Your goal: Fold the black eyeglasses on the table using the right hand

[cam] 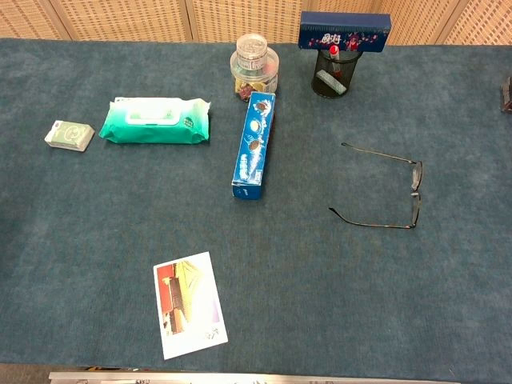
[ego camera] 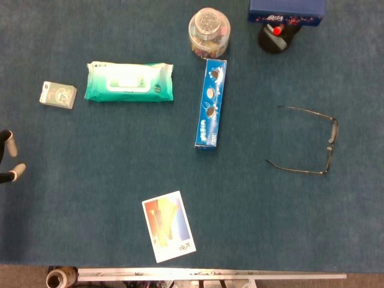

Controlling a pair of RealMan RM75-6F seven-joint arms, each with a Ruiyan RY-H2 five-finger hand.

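The black eyeglasses (ego camera: pixel 327 144) (cam: pixel 412 188) lie unfolded on the blue table cloth at the right. Both temples stick out to the left, and the lens front is on the right side. Nothing touches them. At the left edge of the head view I see only the fingertips (ego camera: pixel 9 144) of my left hand (ego camera: pixel 8 159), spread apart and holding nothing. A small dark thing (cam: pixel 506 94) at the right edge of the chest view is an object on the table, far from the glasses. My right hand is out of view.
A blue biscuit box (ego camera: pixel 211 103) lies left of the glasses. Behind stand a clear jar (ego camera: pixel 209 31), a black pen cup (ego camera: pixel 276 36) and a blue box (ego camera: pixel 287 9). A wet-wipes pack (ego camera: pixel 129 81), a small tissue pack (ego camera: pixel 58 95) and a postcard (ego camera: pixel 168 225) lie further left.
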